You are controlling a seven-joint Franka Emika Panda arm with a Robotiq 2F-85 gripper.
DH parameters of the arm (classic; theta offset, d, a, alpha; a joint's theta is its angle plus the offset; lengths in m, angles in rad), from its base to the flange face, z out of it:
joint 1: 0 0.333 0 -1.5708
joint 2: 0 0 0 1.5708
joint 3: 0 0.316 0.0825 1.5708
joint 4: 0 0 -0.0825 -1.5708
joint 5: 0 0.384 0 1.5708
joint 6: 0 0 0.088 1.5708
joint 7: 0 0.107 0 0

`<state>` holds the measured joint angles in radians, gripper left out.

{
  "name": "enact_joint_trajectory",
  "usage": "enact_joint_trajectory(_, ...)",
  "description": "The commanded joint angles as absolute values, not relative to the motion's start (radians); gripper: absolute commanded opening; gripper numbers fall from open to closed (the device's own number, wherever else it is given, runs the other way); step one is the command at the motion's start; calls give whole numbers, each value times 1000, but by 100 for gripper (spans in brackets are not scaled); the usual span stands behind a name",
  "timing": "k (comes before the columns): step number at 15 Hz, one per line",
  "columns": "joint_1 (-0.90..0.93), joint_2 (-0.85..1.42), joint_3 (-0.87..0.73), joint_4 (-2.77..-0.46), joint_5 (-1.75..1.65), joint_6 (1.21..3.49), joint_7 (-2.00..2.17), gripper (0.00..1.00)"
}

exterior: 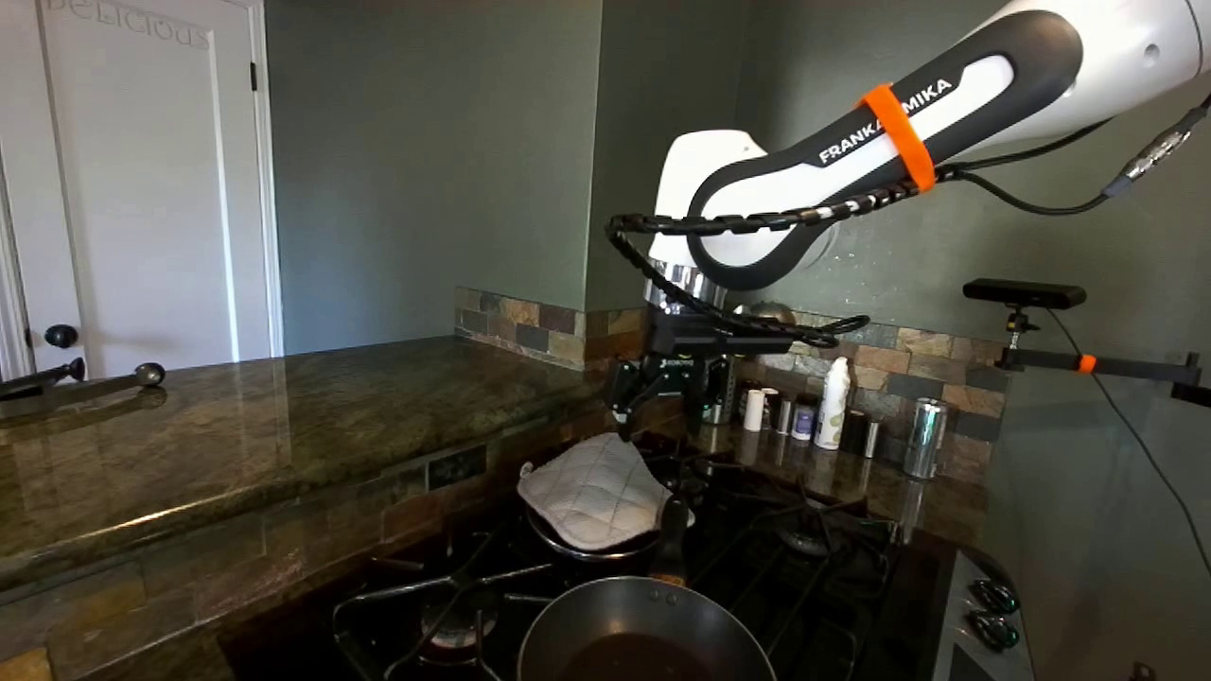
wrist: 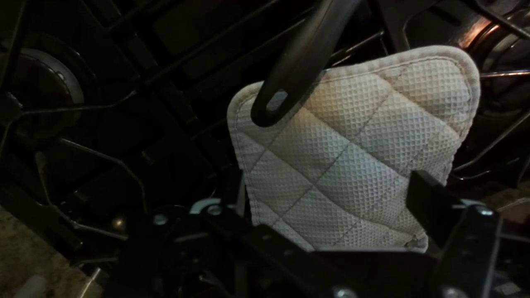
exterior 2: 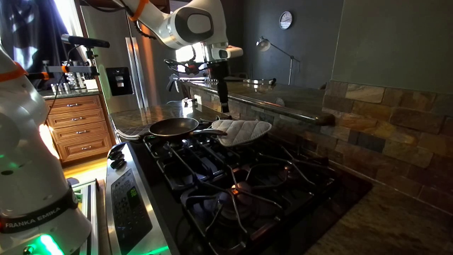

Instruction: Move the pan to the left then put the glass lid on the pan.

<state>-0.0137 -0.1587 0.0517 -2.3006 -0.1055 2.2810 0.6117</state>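
Note:
The pan is a shallow dark frying pan on the stove; it also shows in an exterior view. Its black handle overlaps one corner of a whitish quilted cloth. The cloth also shows in both exterior views. It lies over a round thing with a shiny rim, mostly hidden; I cannot tell whether that is the glass lid. No bare glass shows. My gripper is open and empty above the cloth, fingers pointing down; its fingertips are wide apart in the wrist view.
Black stove grates surround the pan. A raised stone counter runs alongside the stove. Several bottles and jars, including a white bottle and a steel canister, stand by the tiled wall. A dark mat lies beside the pan.

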Motion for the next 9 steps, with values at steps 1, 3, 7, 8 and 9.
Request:
enact_joint_trajectory(1, -19, -115, 54, -2306, -134, 2379, 556, 100)
enact_joint_trajectory(3, -18, -84, 50, -2299, -132, 2433, 523, 100)
enact_joint_trajectory(7, -7, -16, 43, -2279, -87, 2479, 440, 100)
enact_joint_trajectory(8, -6, -2, 42, -2274, -84, 2487, 423, 100)
enact_joint_trajectory(9, -6, 16, 40, -2267, -88, 2498, 409, 100)
